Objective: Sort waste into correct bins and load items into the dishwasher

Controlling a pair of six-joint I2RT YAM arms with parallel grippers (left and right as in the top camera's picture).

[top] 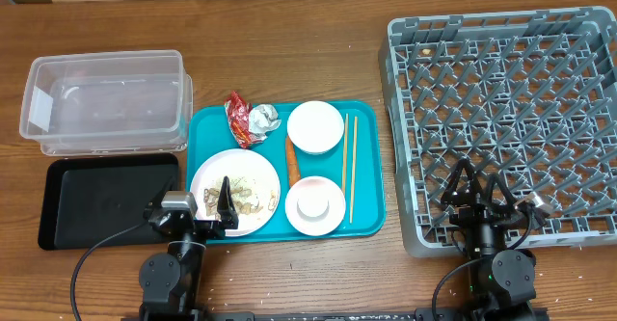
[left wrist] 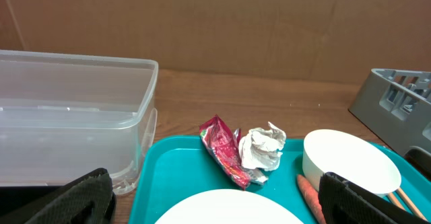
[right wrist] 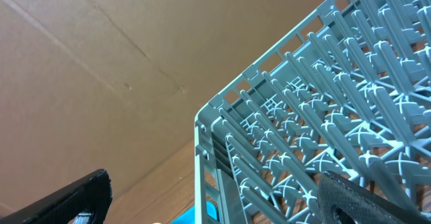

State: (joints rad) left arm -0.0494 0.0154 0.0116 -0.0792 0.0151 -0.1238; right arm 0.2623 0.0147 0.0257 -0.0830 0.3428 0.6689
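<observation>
A teal tray holds a white plate with food scraps, a red wrapper, a crumpled white wrapper, a carrot, two white bowls and chopsticks. My left gripper is open and empty over the plate's near left edge. In the left wrist view the gripper faces the red wrapper, the crumpled wrapper, a bowl and the carrot. My right gripper is open and empty over the near left corner of the grey dish rack.
A clear plastic bin stands left of the tray. A black tray lies in front of it. A cardboard wall runs along the back of the wooden table.
</observation>
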